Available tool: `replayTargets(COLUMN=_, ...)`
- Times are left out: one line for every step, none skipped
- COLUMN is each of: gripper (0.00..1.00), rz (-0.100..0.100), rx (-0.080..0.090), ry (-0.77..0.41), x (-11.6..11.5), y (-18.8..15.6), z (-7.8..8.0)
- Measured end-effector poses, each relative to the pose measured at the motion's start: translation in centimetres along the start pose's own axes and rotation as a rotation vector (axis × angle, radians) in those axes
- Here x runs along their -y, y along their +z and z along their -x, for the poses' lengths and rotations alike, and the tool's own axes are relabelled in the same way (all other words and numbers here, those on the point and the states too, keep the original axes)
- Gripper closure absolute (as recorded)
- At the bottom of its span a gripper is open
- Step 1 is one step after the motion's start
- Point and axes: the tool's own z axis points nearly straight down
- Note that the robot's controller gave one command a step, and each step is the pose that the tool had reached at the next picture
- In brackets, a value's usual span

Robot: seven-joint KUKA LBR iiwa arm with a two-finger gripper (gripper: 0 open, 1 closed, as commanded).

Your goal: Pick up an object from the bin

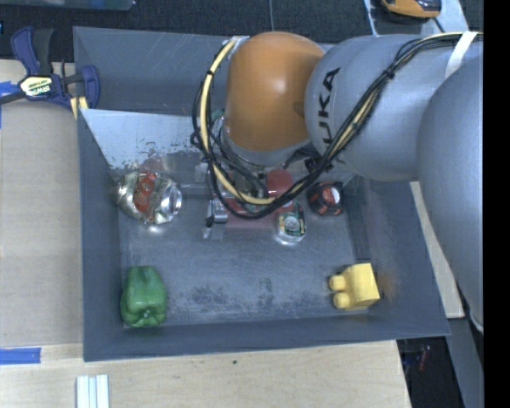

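My gripper [214, 215] hangs low over the middle of the bin, mostly hidden under the arm's orange cover. Right beside it lies a red thing [278, 182], partly covered by the gripper body. A small clear round capsule [290, 226] with something coloured inside sits just right of the gripper. A little farther right is a small red and black ball [326, 198]. To the left of the gripper rests a clear crinkled plastic ball [150, 195] with red inside.
A green toy pepper [143, 296] lies in the front left corner. A yellow block [354, 286] with two round knobs lies at the front right. The arm covers the bin's back right part.
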Motion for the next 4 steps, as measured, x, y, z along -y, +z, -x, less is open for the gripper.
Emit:
replayTargets(gripper=0.0, rz=0.001, rx=0.008, ry=0.003, x=0.1, y=-0.5, z=0.1)
replayTargets(gripper=0.0, rz=0.001, rx=0.009, ry=-0.137, x=-4.2, y=5.2, z=-1.9)
replayTargets(gripper=0.0, rz=0.003, rx=0.017, ry=-0.26, x=-8.6, y=3.8, z=-4.4)
replayTargets(gripper=0.0, rz=-0.003, rx=0.016, ry=-0.647, x=-9.4, y=5.5, z=-7.7)
